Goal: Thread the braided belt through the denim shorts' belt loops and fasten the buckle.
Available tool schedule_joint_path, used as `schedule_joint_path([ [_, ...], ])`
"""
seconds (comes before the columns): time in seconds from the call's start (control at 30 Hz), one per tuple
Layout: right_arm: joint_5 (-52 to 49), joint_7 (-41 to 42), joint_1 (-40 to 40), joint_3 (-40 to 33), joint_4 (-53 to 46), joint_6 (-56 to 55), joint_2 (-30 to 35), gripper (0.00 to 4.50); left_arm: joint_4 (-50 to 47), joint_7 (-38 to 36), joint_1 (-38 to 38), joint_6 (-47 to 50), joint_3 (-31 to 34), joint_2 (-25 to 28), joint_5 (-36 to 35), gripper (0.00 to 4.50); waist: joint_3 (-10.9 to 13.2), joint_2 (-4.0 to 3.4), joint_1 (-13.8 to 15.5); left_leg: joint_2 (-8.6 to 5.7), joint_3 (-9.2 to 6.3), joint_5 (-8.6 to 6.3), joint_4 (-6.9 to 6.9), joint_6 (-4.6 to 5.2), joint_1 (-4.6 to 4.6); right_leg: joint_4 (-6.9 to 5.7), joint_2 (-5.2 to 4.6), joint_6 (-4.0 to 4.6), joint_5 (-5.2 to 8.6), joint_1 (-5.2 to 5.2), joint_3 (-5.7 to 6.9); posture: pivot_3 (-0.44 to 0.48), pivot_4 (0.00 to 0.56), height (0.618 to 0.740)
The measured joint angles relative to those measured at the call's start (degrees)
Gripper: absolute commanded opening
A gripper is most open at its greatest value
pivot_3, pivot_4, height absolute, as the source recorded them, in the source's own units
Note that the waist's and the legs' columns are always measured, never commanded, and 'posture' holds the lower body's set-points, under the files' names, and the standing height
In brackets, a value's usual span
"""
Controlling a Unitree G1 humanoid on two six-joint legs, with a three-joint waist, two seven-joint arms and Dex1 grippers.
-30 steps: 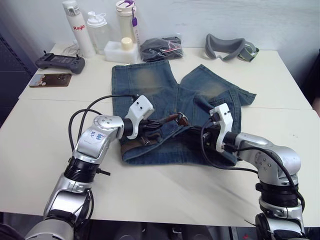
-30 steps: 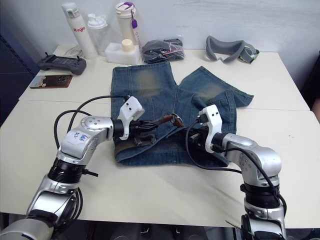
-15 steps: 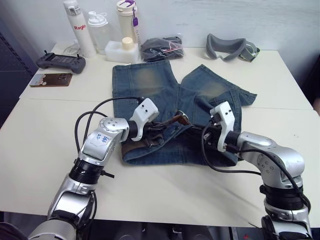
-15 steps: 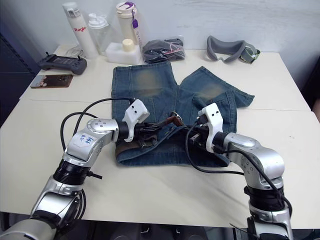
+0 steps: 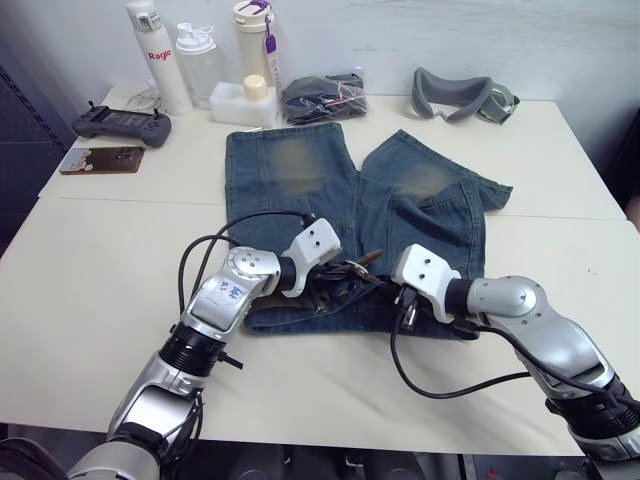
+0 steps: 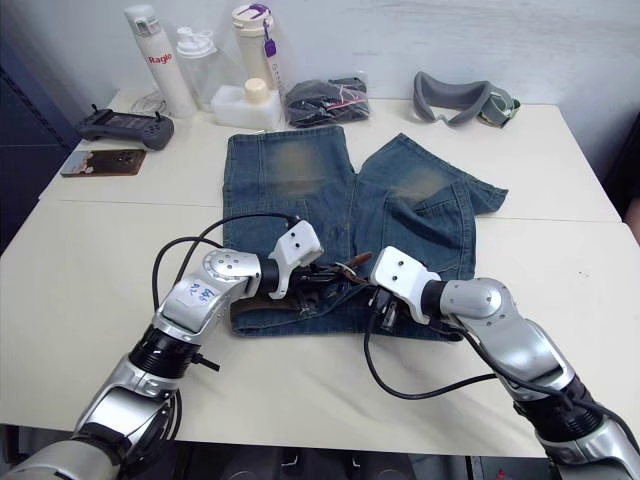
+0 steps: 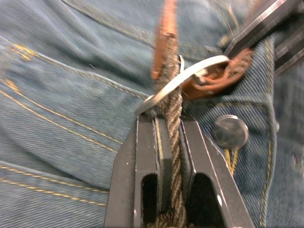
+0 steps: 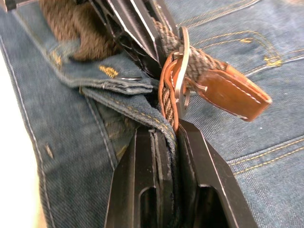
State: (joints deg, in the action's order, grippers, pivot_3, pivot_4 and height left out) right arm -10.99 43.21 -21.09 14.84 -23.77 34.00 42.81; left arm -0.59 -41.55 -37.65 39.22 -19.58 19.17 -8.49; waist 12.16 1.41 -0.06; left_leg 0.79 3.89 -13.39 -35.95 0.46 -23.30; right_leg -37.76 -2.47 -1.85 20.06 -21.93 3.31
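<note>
I have both grippers meeting at the front middle of the waistband of the denim shorts [image 5: 300,170], which lie flat on the table [image 5: 90,250] with the legs pointing away from me. My left gripper [image 7: 168,137] is closed on the braided belt [image 7: 175,161]; the woven strap runs straight between its two fingers, along their length, and goes on through the buckle [image 7: 183,80] just in front of the fingertips. My right gripper [image 8: 168,128] comes from the other side and is closed on the belt and the waistband fold, directly under the buckle, where the tan leather tip [image 8: 232,95] sticks out to the side.

What matters for the next move is this: the belt's long axis lies along the waistband, from my left to my right, and the buckle frame stands across it, almost on its edge, between the two grippers. Both are about equally near to it. The metal button [image 7: 230,132] of the shorts is just beside the buckle. I judge the fastening is in progress, but I cannot tell if the prong is already seated in the weave.
</note>
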Motion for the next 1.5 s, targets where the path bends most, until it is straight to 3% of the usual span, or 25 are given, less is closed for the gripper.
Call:
schedule_joint_path([
  [0.03,0.4,0.2,0.0,0.1,0.3,-0.6,0.1,0.01,0.4,0.0,-0.1,-0.3,0.0,-0.3,0.1,0.00,0.0,0.00,0.0,0.00,0.00,0.00,-0.02,0.00,0.01,0.00,0.00,0.00,0.00,0.02,0.00,0.000,0.150,0.738],
  [0.13,1.8,1.3,0.1,0.3,0.8,-2.8,1.2,1.41,1.4,0.0,-0.3,-1.2,-0.2,-1.1,0.3,0.00,0.0,0.00,0.0,0.00,-0.01,0.00,-0.06,0.01,0.01,-0.01,-0.01,0.00,0.00,0.06,0.00,0.000,0.150,0.738],
  [0.17,2.0,1.5,0.1,0.4,0.8,-3.0,1.4,1.62,1.5,0.0,-0.3,-1.2,-0.2,-1.2,0.3,0.00,0.0,0.00,0.0,0.00,-0.01,0.00,-0.07,0.01,0.01,-0.01,-0.01,0.00,0.00,0.06,0.00,0.000,0.150,0.738],
  [0.23,2.3,3.5,0.6,0.3,0.9,-5.7,3.5,2.63,1.5,-0.4,-0.3,-1.8,-0.9,-1.5,0.6,0.00,0.0,0.00,0.2,0.00,-0.02,-0.01,-0.07,0.02,0.02,0.00,-0.02,0.00,0.00,0.08,0.01,0.000,0.150,0.738],
  [0.33,2.2,6.7,1.6,-1.8,1.8,-9.6,6.3,3.78,0.9,-1.1,0.3,-2.3,-1.7,-1.8,0.5,0.00,0.0,0.00,0.5,-0.01,-0.02,-0.03,-0.08,0.04,0.01,0.06,-0.02,-0.01,0.00,0.13,0.03,0.000,0.150,0.738],
  [0.37,1.7,7.9,1.5,-3.9,2.4,-10.8,7.3,4.40,0.5,-1.1,0.8,-2.3,-1.8,-1.9,0.5,0.00,0.0,0.00,0.5,-0.01,-0.03,-0.03,-0.09,0.05,0.02,0.07,-0.02,-0.01,0.00,0.15,0.03,0.000,0.150,0.738],
  [0.53,0.8,11.3,-1.3,-8.6,7.9,-17.1,10.3,4.40,-0.8,-1.0,1.9,-1.8,-1.6,-2.1,0.5,0.00,0.0,0.00,0.4,-0.01,-0.04,-0.03,-0.11,0.06,0.10,0.05,-0.02,-0.01,0.00,0.22,0.03,0.000,0.150,0.738],
  [0.77,2.1,14.3,-8.3,-8.6,16.9,-26.4,9.1,4.40,-0.9,-1.0,2.0,-1.7,-1.4,-2.6,0.6,0.00,0.0,-0.01,0.2,0.00,-0.04,-0.01,-0.14,0.06,0.13,0.03,-0.01,-0.01,0.00,0.26,0.03,0.000,0.150,0.738],
  [0.93,-8.9,19.9,-9.0,-9.6,12.6,-13.9,9.2,4.40,-0.9,-1.0,1.9,-1.9,-1.7,-3.1,0.6,0.00,0.0,-0.01,0.3,0.00,-0.09,-0.02,-0.14,0.08,0.10,0.04,-0.01,-0.01,0.00,0.26,0.06,0.000,0.150,0.738],
  [1.0,-16.8,25.3,-7.3,-11.9,8.4,-4.1,14.7,4.40,-0.8,-1.0,1.9,-1.9,-1.7,-3.1,0.6,0.00,0.0,-0.01,0.8,0.00,-0.12,-0.25,-0.19,0.47,0.08,0.08,-0.05,-0.01,0.00,0.30,0.10,0.000,0.150,0.738],
  [1.07,-7.8,21.3,-11.1,-10.0,11.7,-11.6,12.8,4.40,-0.6,-0.4,1.6,-1.9,-1.7,-4.3,0.9,0.00,0.0,-0.04,0.1,-0.01,-0.09,-0.26,-0.24,0.48,0.17,0.04,-0.06,-0.04,-0.04,0.36,0.07,0.000,0.150,0.738],
  [1.2,1.8,18.5,-11.0,-5.4,16.8,-20.9,10.4,4.40,-0.3,-0.3,1.1,-1.9,-1.8,-5.5,1.1,0.00,0.0,-0.04,0.2,-0.01,-0.09,-0.11,-0.23,0.24,0.13,0.05,-0.05,-0.04,-0.04,0.33,0.08,0.000,0.150,0.738],
  [1.4,7.2,17.8,-10.9,-3.3,19.8,-28.8,8.8,4.40,1.6,0.2,-1.0,-2.3,-1.8,-7.4,1.8,0.00,0.0,-0.04,0.4,-0.02,-0.06,-0.05,-0.22,0.15,0.08,0.13,-0.04,-0.08,-0.01,0.31,0.08,0.000,0.150,0.738],
  [1.5,8.2,17.9,-10.6,-3.3,19.9,-30.6,7.7,3.59,1.7,0.2,-1.0,-2.6,-1.8,-7.4,2.0,0.00,0.0,-0.04,0.3,-0.02,-0.06,-0.04,-0.23,0.13,0.09,0.11,-0.03,-0.08,-0.01,0.31,0.08,0.000,0.150,0.738],
])
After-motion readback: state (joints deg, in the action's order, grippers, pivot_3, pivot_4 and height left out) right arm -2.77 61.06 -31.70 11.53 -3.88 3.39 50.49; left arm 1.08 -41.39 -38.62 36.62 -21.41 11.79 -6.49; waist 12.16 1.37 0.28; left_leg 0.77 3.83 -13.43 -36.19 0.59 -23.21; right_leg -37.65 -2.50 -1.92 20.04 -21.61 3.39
